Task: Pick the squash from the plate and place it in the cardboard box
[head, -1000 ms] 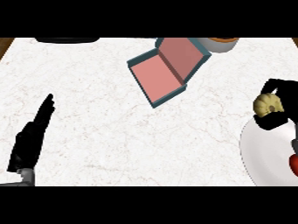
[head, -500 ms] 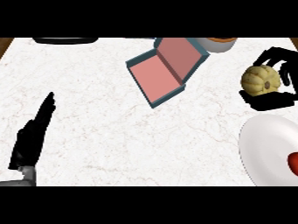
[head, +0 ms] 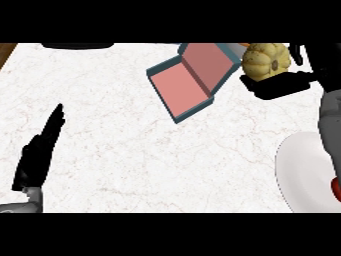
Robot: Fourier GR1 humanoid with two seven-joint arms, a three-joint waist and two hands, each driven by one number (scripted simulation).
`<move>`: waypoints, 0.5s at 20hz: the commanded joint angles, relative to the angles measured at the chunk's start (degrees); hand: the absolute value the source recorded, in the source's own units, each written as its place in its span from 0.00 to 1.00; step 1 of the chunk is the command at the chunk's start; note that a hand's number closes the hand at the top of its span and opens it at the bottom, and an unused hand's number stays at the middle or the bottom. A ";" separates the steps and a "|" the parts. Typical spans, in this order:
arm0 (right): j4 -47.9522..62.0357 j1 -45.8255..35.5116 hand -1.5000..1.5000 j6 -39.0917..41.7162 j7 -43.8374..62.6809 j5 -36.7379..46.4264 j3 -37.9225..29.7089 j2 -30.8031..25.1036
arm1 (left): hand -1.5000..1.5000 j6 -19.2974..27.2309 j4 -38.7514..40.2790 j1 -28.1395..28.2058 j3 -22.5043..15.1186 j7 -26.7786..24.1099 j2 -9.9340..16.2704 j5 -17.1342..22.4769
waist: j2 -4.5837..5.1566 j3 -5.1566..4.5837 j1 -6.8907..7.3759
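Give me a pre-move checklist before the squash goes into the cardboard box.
1. Squash held in right hand: ok, fingers curl round it.
2. Squash off the plate: ok, it is up near the counter's far edge.
3. Squash over the cardboard box: not ok, it sits just right of the box's flap.
4. Box open: ok, pink inside shows.
5. Left hand out of the way: ok, resting open at lower left.
6. Height above the box: cannot tell.
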 commanded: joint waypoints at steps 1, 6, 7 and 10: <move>7.08 -9.22 1.00 1.40 3.38 1.28 0.07 2.48 | 0.50 -0.87 -0.23 -0.34 0.92 0.51 0.38 0.21 | 0.05 0.00 0.19; 21.30 -17.77 1.00 -2.37 2.30 5.14 0.76 6.64 | 0.50 0.08 1.45 1.12 0.58 -3.88 -0.18 -1.53 | 0.18 -0.01 0.57; 24.66 -21.39 1.00 -1.65 2.64 4.43 -0.13 7.16 | 0.50 -1.12 0.75 -1.09 0.43 -0.51 -0.67 0.00 | 0.23 0.00 0.70; 31.50 -20.53 1.00 -5.46 -1.89 6.64 0.74 9.58 | 0.50 -0.70 -1.96 1.45 -0.25 -0.18 -1.05 -1.02 | 0.20 0.02 0.60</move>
